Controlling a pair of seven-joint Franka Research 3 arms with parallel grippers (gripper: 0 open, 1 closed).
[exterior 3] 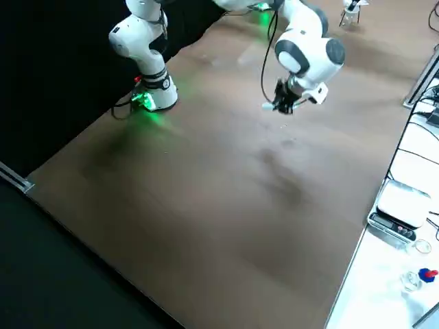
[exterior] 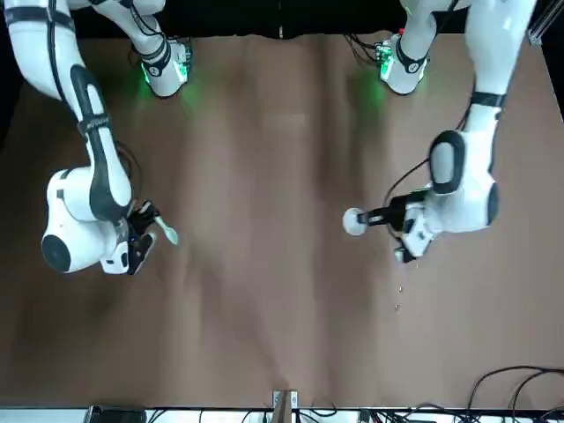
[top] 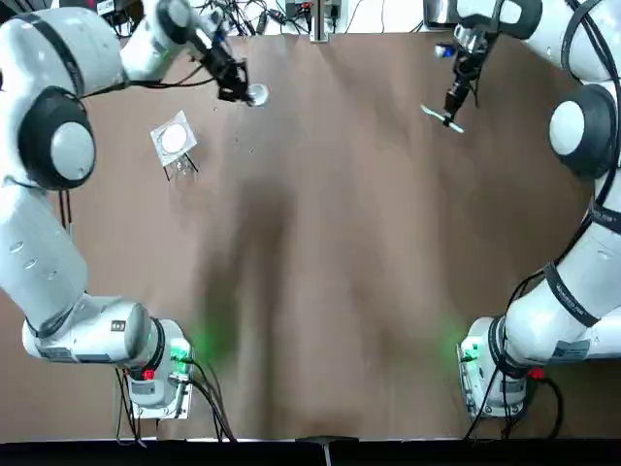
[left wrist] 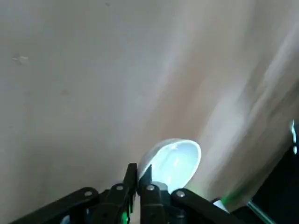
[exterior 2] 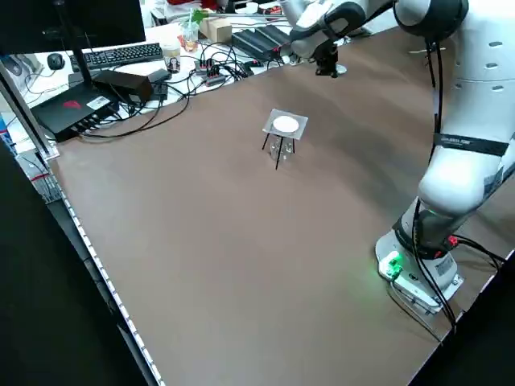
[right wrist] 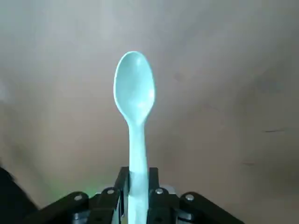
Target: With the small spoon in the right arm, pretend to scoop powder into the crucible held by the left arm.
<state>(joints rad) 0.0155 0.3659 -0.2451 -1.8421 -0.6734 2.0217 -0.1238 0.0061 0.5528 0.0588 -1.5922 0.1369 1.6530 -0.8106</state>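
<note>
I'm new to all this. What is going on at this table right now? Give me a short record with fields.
Left arm: reaches to the far left of the table, jaws shut on the white crucible
Right arm: far right, jaws shut on the small spoon
Spoon to crucible: well apart, spoon not yet at the crucible
Also there: small wire stand with a white disc on top, standing near the left arm

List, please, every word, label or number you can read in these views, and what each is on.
None can be read in any view.
Too small: a line of print on the left arm, left side view.
Too small: a label near that arm's base, top view.
Too small: the keyboard keys.
No marking shows on the small spoon or crucible.
</note>
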